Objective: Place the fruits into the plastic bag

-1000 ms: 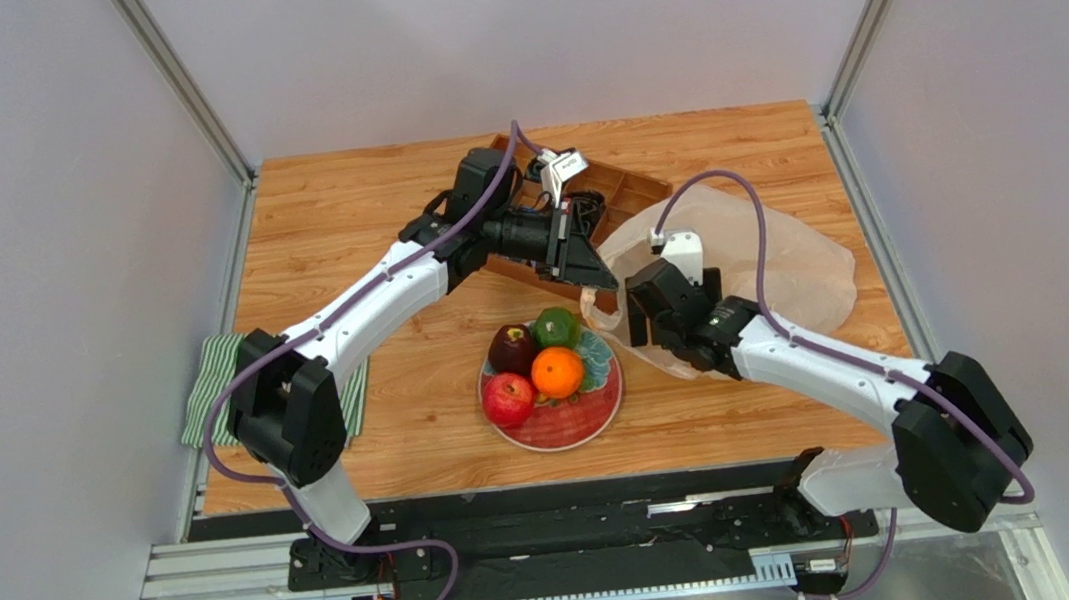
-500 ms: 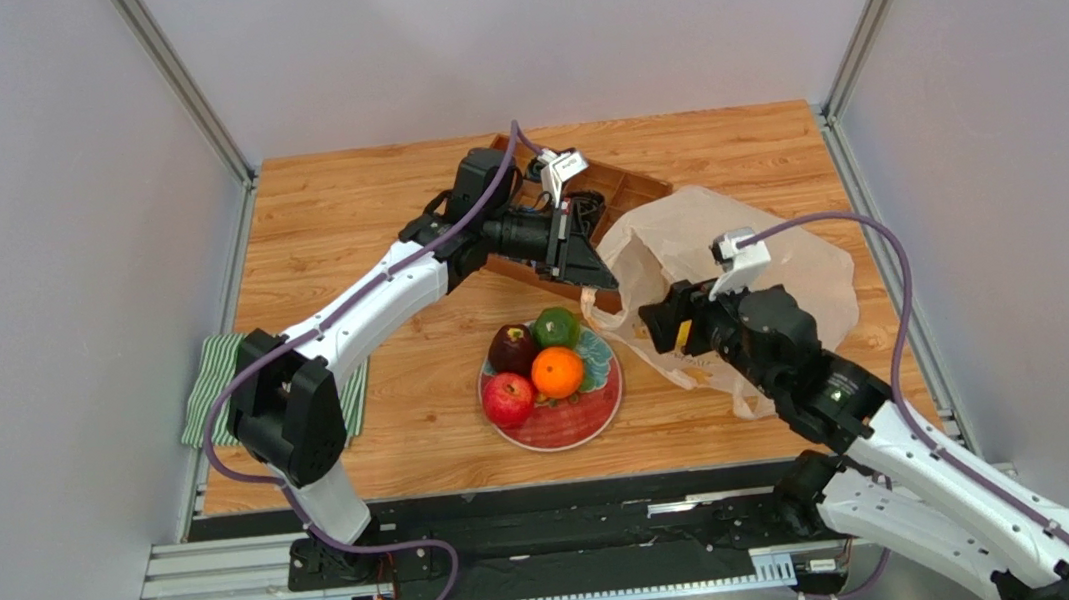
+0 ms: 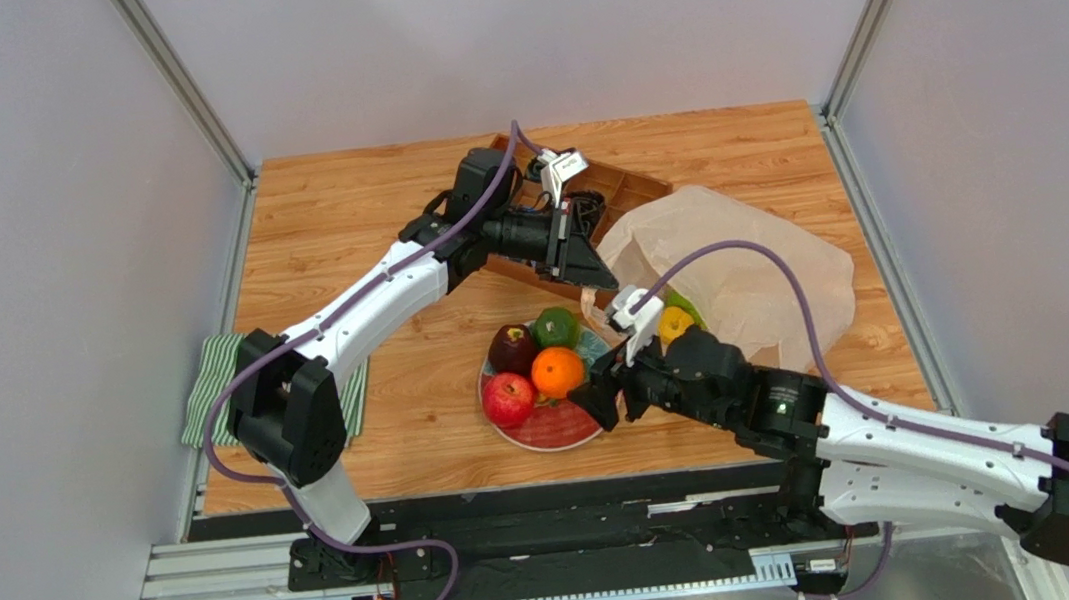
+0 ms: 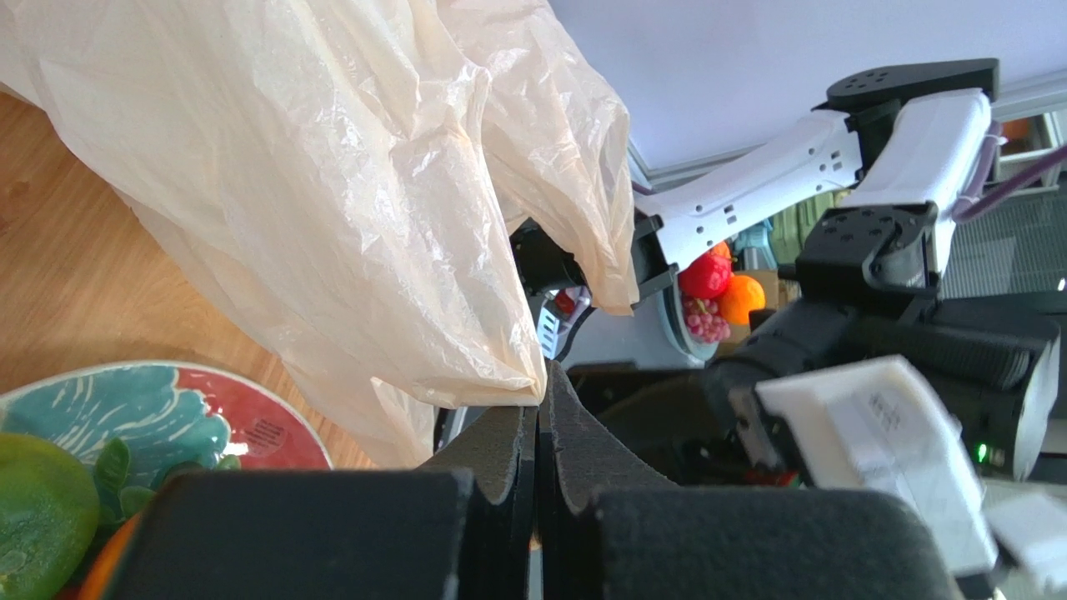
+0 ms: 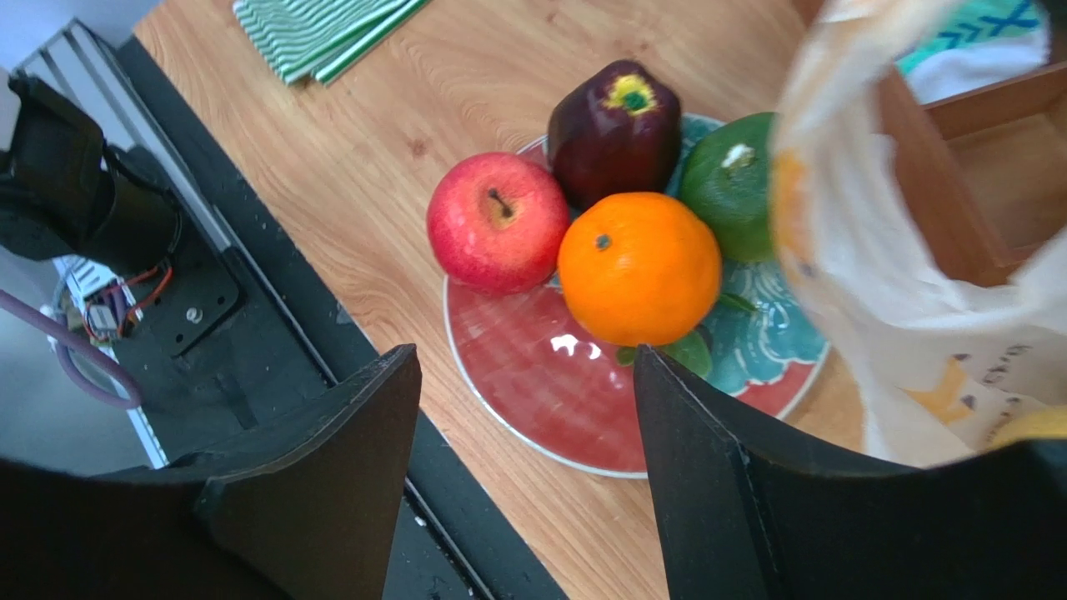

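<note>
On the red-rimmed plate (image 3: 571,429) sit a red apple (image 3: 508,397), a dark red apple (image 3: 512,348), an orange (image 3: 558,371) and a green fruit (image 3: 554,327). The plastic bag (image 3: 756,267) lies to the right of the plate, with a small yellow fruit (image 3: 675,323) showing in its mouth. My left gripper (image 3: 584,257) is shut on the bag's rim (image 4: 532,363) and holds it up. My right gripper (image 5: 524,363) hangs open and empty over the plate's near edge (image 5: 551,444), just short of the orange (image 5: 639,268) and the red apple (image 5: 497,223).
A brown wooden tray (image 3: 615,197) stands behind the bag, under my left arm. A green striped cloth (image 3: 211,390) lies at the table's left edge. A black metal rail (image 3: 522,536) runs along the near edge, and grey walls close both sides.
My right arm has swung out of the bag's mouth, down and left to the plate's near edge, its jaws a little narrower. The left arm has stayed still with the bag.
</note>
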Available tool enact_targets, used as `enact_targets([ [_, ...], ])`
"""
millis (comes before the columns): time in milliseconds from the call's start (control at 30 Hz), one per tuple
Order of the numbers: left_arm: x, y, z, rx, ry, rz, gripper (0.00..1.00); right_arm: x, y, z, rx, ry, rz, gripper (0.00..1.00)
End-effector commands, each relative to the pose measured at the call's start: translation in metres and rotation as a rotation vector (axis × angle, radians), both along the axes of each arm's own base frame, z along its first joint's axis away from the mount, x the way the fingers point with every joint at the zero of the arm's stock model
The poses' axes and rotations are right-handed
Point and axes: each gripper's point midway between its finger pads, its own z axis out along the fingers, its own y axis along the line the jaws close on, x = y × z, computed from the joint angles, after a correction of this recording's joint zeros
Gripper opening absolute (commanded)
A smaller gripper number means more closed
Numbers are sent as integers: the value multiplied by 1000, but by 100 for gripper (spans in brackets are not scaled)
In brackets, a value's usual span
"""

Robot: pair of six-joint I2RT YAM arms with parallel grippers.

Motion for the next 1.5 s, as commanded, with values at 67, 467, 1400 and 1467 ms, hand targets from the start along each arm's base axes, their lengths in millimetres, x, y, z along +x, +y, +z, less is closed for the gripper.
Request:
enact_targets([
  [67, 0, -1, 16, -36, -56, -17, 0, 6, 34, 13, -25, -60, -42, 68],
  [467, -1, -1, 16, -33, -60, -16, 0, 47, 36, -31, -175, 9, -387, 80],
  [1400, -2, 0, 21, -37, -70, -15, 0, 68, 41, -98, -409, 92, -499, 88],
  [1467, -2, 0, 22, -39, -72, -17, 0, 67, 42, -99, -408, 97, -491, 86],
])
